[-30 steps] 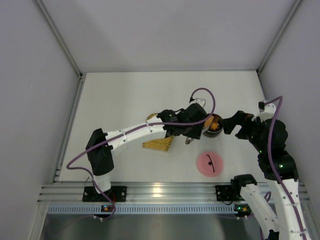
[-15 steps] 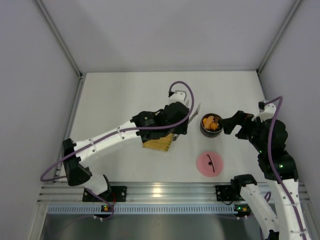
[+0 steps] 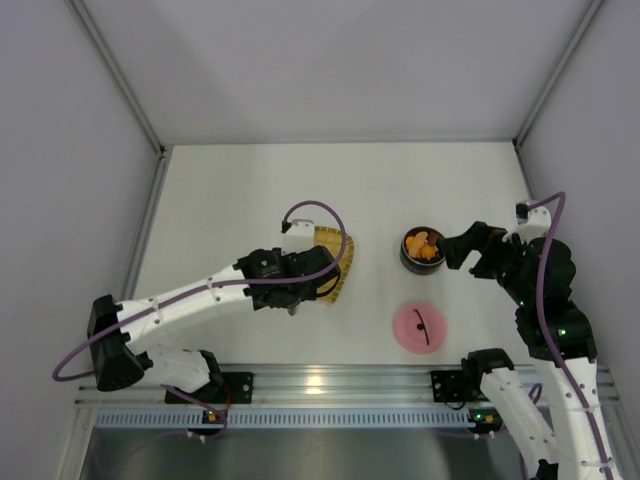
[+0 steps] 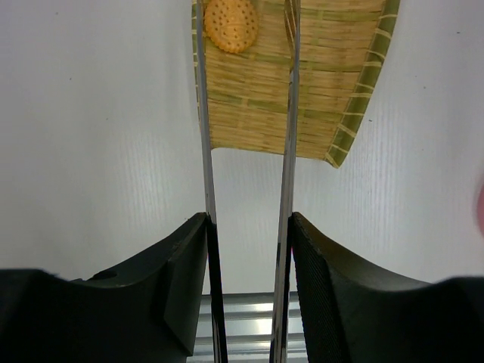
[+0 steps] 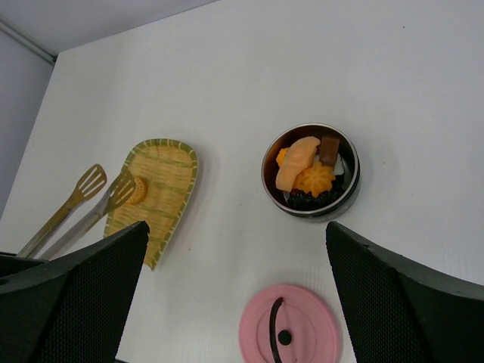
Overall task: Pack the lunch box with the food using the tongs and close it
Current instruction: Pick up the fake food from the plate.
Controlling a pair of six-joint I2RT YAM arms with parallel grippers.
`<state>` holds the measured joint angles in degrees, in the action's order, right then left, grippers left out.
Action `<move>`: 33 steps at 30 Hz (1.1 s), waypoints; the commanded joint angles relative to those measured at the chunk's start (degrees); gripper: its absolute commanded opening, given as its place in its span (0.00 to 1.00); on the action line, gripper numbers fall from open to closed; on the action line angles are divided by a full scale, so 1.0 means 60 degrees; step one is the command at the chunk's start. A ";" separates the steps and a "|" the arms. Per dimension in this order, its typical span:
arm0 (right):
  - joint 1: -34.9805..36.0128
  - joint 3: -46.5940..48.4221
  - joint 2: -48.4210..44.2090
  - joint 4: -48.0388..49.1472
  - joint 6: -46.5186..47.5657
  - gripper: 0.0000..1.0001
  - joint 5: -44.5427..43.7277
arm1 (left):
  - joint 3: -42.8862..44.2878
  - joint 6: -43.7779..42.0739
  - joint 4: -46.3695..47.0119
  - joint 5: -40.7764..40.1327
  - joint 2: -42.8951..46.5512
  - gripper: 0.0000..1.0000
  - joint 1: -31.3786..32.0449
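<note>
- Nearest the arm bases: pink lid [image 3: 420, 327] lay flat on the desk [image 3: 240, 190], black handle strip up, well apart from the left arm. Judged light, smooth and thin. You would likely need that strip, since the flat rim offers little purchase.
- Left tool [image 4: 246, 249]: clenched on the tongs [image 4: 204, 113], one pad against each arm, partway along. The arms ran nearly parallel, with the tips not closed.
- Tongs judged thin, springy and slick. They could twist or slide between the pads. A squeeze at this spot should close the tips, so ease it in gently.
- Yellow tray [image 4: 325, 91]: beyond the tool, on the desk. One round biscuit [image 4: 231, 23] lay on it between the tong arms, close against the left one. Tip height above the weave could not be told.
- Biscuit judged light, stiff and flat. Pinch it across its edges. It may skate on the weave.
- Farther right: lunch box [image 3: 404, 252] sat open on the desk, well apart from the tray, already holding orange, brown and dark pieces, fairly full. Judged a light steel pot, liable to skid if nudged.
- Right tool [image 5: 236, 249]: spread wide, gripping nothing, held high above the desk, well clear of the lunch box.
</note>
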<state>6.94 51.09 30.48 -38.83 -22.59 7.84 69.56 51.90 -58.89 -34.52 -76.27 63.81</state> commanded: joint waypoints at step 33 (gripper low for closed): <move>-0.0102 0.0054 -0.0129 0.0275 0.0044 1.00 -0.0090 | -0.0461 -0.0124 0.0602 0.0070 -0.0735 0.53 -0.0030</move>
<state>6.94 51.07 30.41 -38.83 -22.55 7.77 66.61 51.88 -57.21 -33.89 -79.72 63.81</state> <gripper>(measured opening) 0.993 0.535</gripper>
